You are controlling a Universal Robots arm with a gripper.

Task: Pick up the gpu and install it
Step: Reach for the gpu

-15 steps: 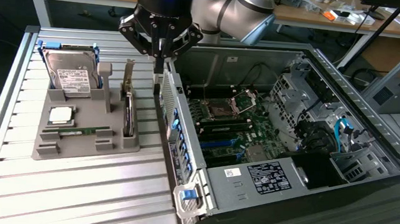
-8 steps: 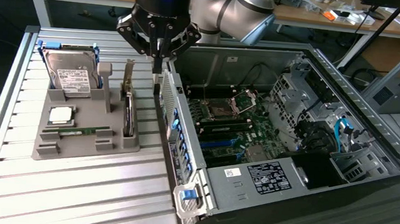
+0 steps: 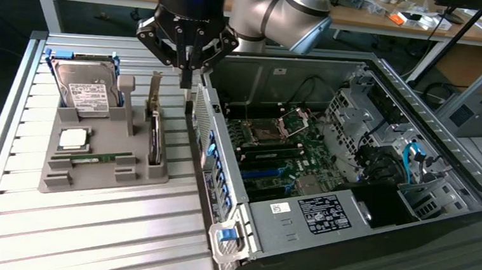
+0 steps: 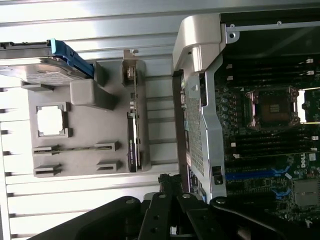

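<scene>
Pincer (image 3: 187, 80) closed (holding nothing), gpu (image 3: 154, 132) on edge in tray (image 3: 93, 179), near, untouched

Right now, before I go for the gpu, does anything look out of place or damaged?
Nothing stands out. The gpu stands on edge in its tray slot, the drive, chip and memory stick sit in theirs, and the case lies open. The gripper hangs shut and empty near the case wall.

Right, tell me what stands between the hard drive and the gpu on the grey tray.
A grey upright block of the tray stands between the hard drive and the gpu. The exterior view shows it.
</scene>
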